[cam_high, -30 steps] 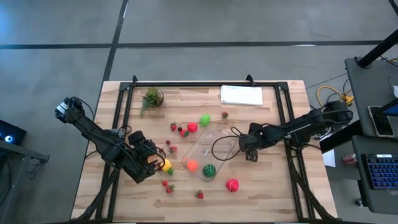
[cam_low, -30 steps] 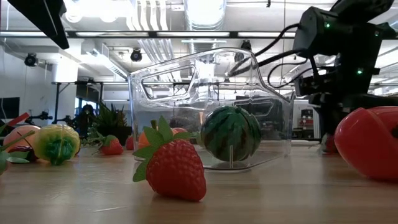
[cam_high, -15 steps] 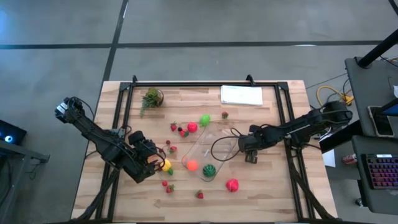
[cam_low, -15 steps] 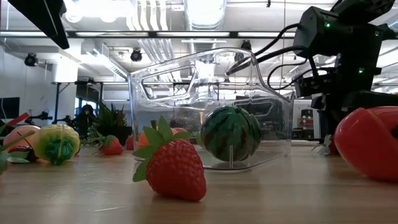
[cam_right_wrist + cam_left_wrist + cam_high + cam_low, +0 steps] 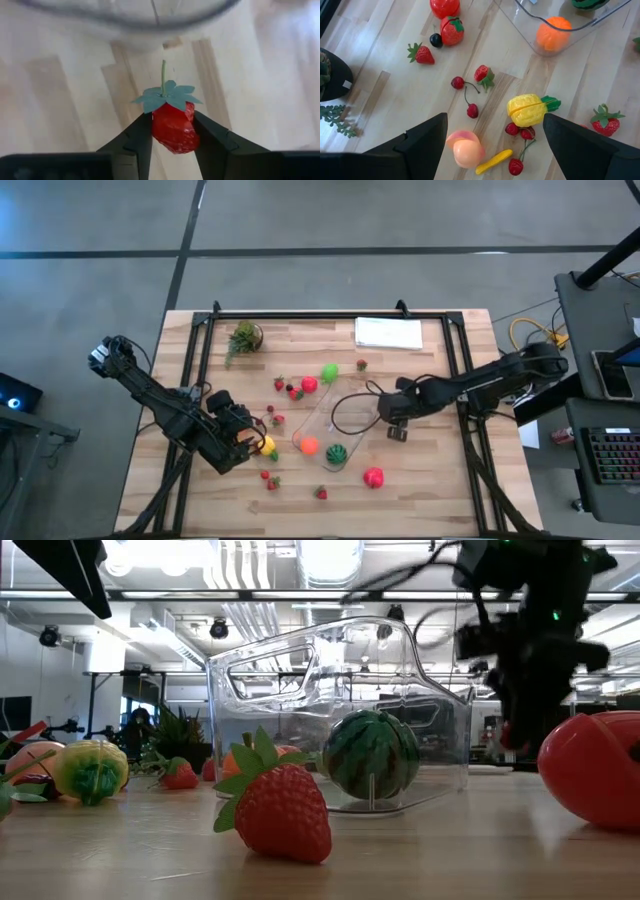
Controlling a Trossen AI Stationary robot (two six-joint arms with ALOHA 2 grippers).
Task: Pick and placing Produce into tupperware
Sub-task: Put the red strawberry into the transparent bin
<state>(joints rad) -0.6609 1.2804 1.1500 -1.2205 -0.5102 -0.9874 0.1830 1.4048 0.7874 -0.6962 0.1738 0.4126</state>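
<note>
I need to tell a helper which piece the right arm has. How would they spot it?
Start at the clear tupperware mid-table; the right gripper is beside its right edge. Clamped in its jaws is a small red strawberry with a green leafy cap, the only piece off the table.

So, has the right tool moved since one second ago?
Yes. In the low view the right tool, shut on a small red strawberry, has moved up, alongside the tupperware.

In the right wrist view the tupperware (image 5: 150, 20) at twelve o'clock is blurred and cut off by the edge. The right tool (image 5: 520, 730) smears in the low view, its fingers indistinct.
</note>
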